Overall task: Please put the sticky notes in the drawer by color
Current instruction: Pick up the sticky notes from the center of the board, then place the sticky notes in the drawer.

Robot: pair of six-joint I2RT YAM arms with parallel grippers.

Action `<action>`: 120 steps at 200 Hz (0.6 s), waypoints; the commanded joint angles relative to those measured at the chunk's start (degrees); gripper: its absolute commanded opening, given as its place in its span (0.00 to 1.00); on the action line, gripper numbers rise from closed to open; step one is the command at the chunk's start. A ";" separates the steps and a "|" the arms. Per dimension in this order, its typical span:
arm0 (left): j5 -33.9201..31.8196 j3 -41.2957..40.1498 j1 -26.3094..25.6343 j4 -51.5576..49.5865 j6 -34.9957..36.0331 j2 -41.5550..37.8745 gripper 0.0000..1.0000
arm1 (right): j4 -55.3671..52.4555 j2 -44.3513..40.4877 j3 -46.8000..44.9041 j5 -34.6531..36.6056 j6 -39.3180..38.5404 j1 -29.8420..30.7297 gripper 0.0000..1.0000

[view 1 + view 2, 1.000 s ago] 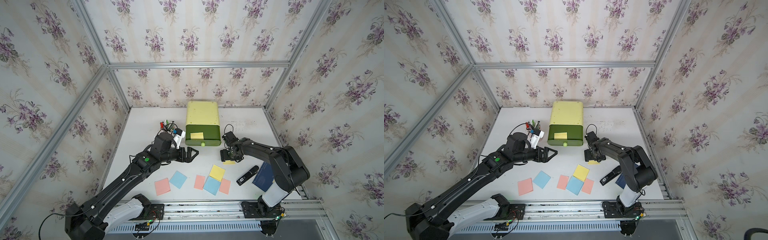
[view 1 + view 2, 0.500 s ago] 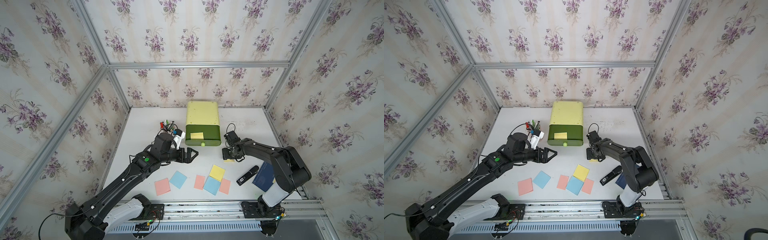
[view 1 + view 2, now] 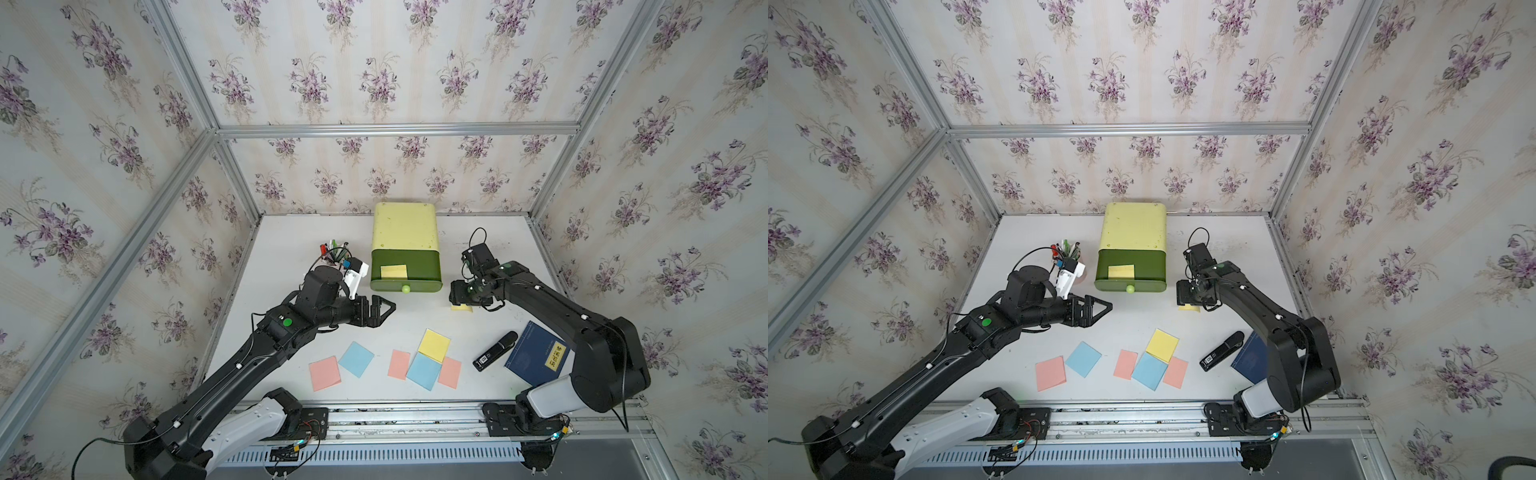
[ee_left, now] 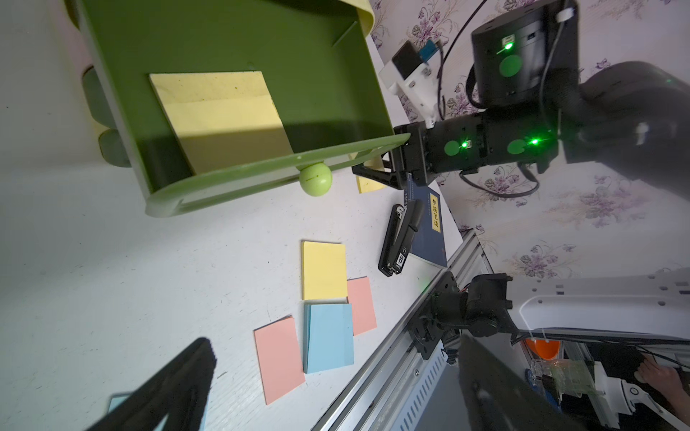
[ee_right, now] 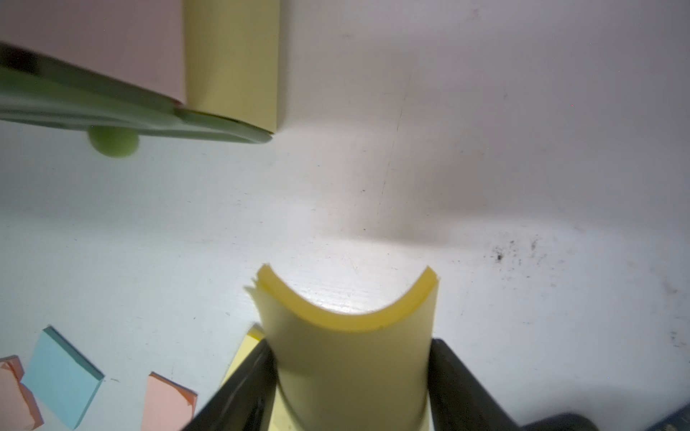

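The drawer (image 3: 405, 226) stands at the back middle, its top tray (image 4: 231, 37) pulled out with one yellow sticky note (image 3: 393, 271) inside. Right of it, just above the table, my right gripper (image 3: 457, 297) is shut on a yellow sticky note (image 5: 351, 358), bowed into a curve between the fingers. My left gripper (image 3: 384, 309) hangs open and empty in front of the drawer's left corner. On the table near the front lie three pink sticky notes (image 3: 324, 372), two blue (image 3: 356, 359) and one yellow (image 3: 434, 345), some overlapping.
A pen cup (image 3: 334, 253) stands left of the drawer, behind my left wrist. A black stapler (image 3: 494, 351) and a dark blue book (image 3: 536, 359) lie at the front right under my right arm. A metal rail (image 3: 395, 415) runs along the front edge.
My right gripper's jaws have closed on the yellow note and bent it. The left arm has not moved.
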 commanded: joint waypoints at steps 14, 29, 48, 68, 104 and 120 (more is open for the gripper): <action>0.43 0.41 0.00 0.37 0.24 0.20 1.00 | -7.63 -3.09 7.59 1.58 0.19 -0.05 0.67; 0.21 0.28 0.01 0.36 0.36 0.03 1.00 | -9.71 -3.54 11.42 1.64 0.27 0.01 0.68; -0.11 -0.04 0.00 0.44 0.25 -0.15 1.00 | -11.20 -3.39 15.98 0.73 0.78 0.27 0.68; 0.08 -0.49 0.00 1.11 -0.58 0.02 1.00 | -11.22 -2.10 20.64 0.51 2.08 3.21 0.69; 0.62 -0.83 0.00 1.77 -0.94 -0.06 1.00 | -10.92 3.94 29.27 -1.14 4.34 11.86 0.71; 0.43 -0.89 0.00 1.38 -1.01 -0.24 1.00 | -10.95 6.55 31.58 -1.55 4.83 13.39 0.71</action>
